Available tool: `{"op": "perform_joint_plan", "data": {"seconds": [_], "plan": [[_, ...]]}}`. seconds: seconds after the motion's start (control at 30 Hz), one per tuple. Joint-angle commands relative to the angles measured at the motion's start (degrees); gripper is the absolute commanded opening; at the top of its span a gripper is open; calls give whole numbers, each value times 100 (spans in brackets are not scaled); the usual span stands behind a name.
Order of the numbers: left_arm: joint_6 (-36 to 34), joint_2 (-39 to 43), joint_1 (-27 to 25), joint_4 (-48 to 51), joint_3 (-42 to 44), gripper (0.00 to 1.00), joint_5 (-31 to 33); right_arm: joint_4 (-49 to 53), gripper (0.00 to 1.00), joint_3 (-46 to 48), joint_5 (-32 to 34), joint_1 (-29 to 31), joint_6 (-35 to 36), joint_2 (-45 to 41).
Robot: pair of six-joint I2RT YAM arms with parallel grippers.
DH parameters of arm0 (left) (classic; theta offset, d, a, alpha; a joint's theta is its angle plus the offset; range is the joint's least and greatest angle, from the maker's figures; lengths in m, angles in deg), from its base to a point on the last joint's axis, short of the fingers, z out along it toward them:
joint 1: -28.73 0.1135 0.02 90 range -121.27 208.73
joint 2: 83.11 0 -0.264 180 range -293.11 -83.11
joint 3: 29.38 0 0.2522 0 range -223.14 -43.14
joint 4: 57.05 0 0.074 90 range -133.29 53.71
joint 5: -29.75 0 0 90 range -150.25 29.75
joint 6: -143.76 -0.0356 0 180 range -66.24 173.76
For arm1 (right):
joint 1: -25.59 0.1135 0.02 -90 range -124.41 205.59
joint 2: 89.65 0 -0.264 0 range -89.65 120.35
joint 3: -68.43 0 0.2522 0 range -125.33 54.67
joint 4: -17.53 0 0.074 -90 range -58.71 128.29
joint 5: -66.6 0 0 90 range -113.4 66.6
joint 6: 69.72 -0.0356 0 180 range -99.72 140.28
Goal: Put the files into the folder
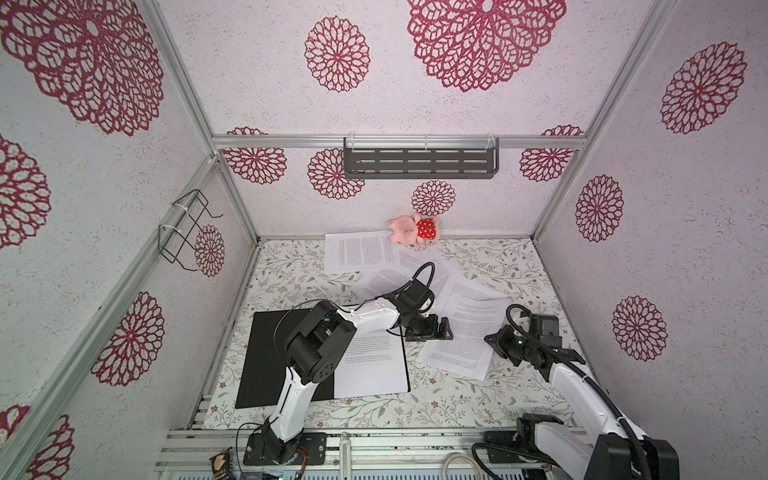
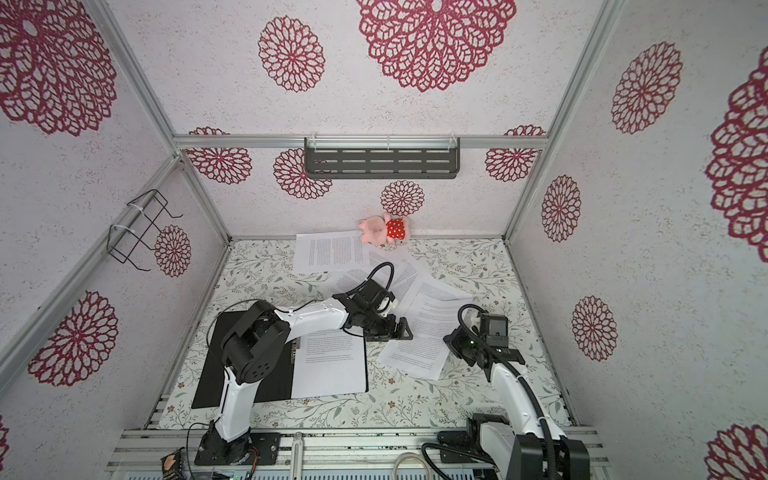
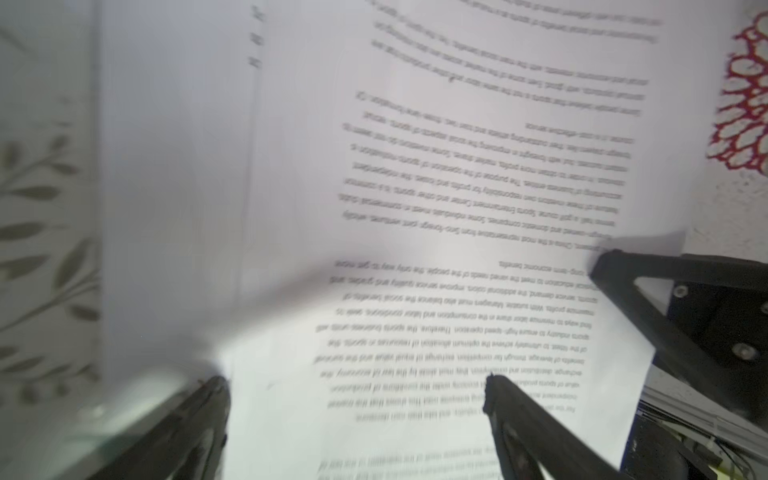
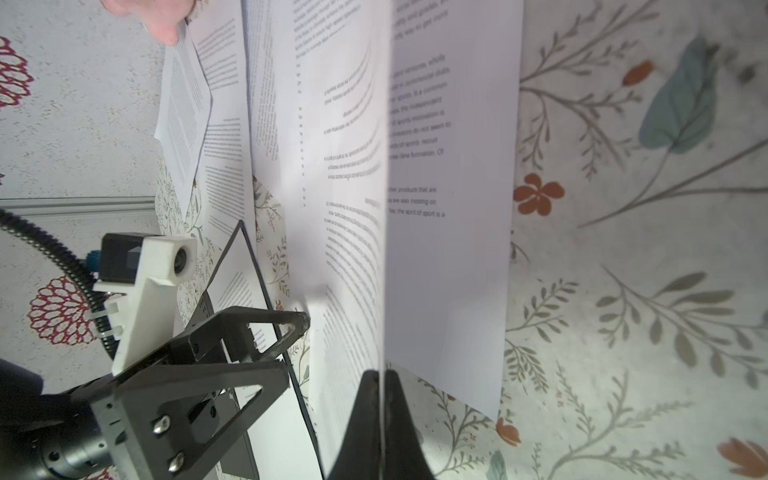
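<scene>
Flowered tablecloth [image 1: 457,399] covers the work surface, walled by panels with red rosettes. Taking the back wall as 12 o'clock in both top views, the folder [image 1: 266,357] lies open, black inside up, toward 8 o'clock, with one printed sheet [image 1: 370,365] already on its right half. The rest of the files [image 1: 361,253] lie scattered from centre toward 12 o'clock, the farthest touching a pink plush toy [image 1: 411,230].

The right gripper [image 4: 380,374] is clamped on the 3 o'clock long edge of the nearest loose sheet [image 1: 465,332], which bends upward at the pinch. The left gripper [image 1: 442,328] hovers with jaws spread wide at that sheet's 9 o'clock edge, holding nothing.

From the held sheet, the folder's free page lies just beside it at 9 o'clock. Both long axes run roughly 12 to 6, the sheet leaning slightly toward 1, so the carry looks like a short sideways slide with a small turn. The left arm is nearer the folder.
</scene>
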Motion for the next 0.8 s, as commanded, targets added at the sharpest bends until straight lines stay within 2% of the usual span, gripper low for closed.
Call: {"op": "perform_joint_plan", "data": {"seconds": [0.0,0.2,0.37,0.5,0.77], "plan": [[-249,921,249,232,-99,99,428,330,0,-380,152,-16,318,-103],[-484,2119,896,50,411,99,269,611,0,-835,146,17,585,-77],[-1015,2901,1489,924,579,99,590,787,0,-1273,382,328,595,24],[-1307,3613,2016,1159,985,99,524,931,0,-1810,689,688,577,205],[-1907,5068,2935,1395,2154,99,945,1054,0,-3173,1284,1837,459,1087]]}}
